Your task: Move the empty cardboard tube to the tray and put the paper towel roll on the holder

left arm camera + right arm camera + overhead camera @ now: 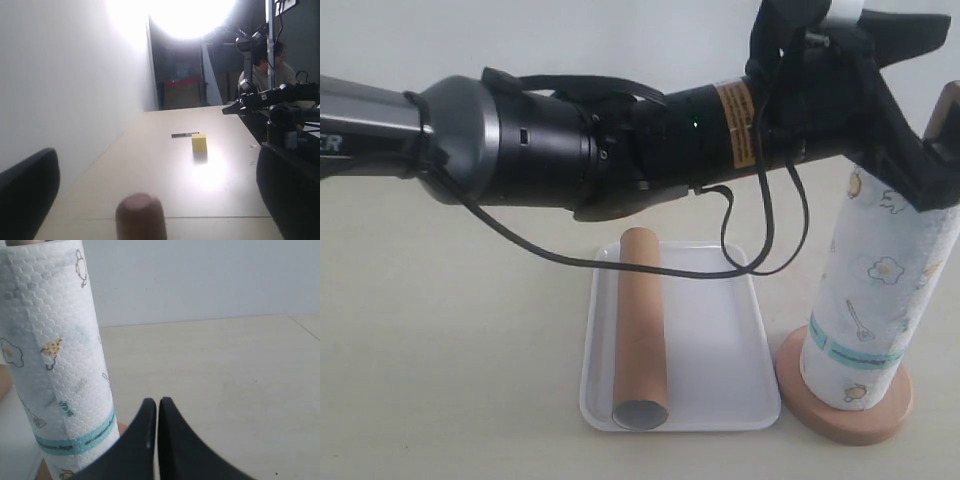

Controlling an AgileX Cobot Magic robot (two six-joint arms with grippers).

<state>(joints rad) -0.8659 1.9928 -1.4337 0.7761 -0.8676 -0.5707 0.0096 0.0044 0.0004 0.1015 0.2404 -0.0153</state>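
On flat white tray (720, 340), hollow cardboard tube (640, 320)

Beige table (440, 350) w/ white tray (720, 340) & holder (832, 426) side by side.

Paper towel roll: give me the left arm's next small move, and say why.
Probably raise the left gripper straight up, clear of the holder. Its fingers stand open on either side of the rod top, the paper towel roll sits on the holder's base, and the empty cardboard tube lies in the tray, so nothing seems left to carry.
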